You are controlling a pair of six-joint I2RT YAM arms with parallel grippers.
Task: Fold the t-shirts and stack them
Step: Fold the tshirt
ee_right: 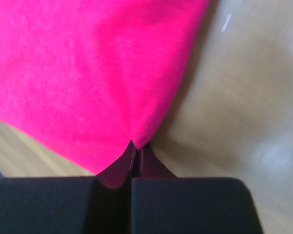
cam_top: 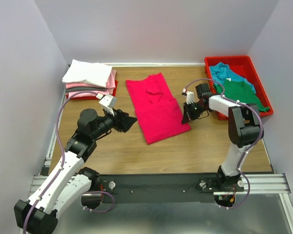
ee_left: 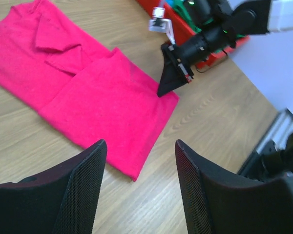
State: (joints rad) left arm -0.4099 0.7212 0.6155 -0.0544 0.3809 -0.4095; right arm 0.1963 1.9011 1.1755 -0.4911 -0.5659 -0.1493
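Two robot arms work over a wooden table (cam_top: 205, 146). A crimson-pink t-shirt (cam_top: 157, 108) lies flat between the two grippers, with its sleeves folded in over its chest. The right gripper (cam_top: 188, 116) is clenched on this shirt. In the right wrist view its two dark fingers meet at their tips (ee_right: 135, 146) and the pink cloth (ee_right: 88, 73) puckers into the pinch at the shirt's edge, with bare wood just to one side. In the left wrist view the same gripper (ee_left: 161, 92) shows as a dark wedge with its point on the shirt's side edge near the hem corner. The left gripper (cam_top: 129, 120) sits across the shirt from it, just beside the opposite edge, pointing toward the cloth. Its fingers stand apart and grasp nothing (ee_left: 139, 146), and the shirt's hem (ee_left: 132, 170) lies just ahead of and below their tips. Behind the left gripper, a stack of folded t-shirts (cam_top: 89, 73), white on top of pale pink, rests on a red tray (cam_top: 114, 90). Beyond the right gripper, a second red tray (cam_top: 244, 62) holds a loose teal t-shirt (cam_top: 223, 73) and a green t-shirt (cam_top: 241, 92).
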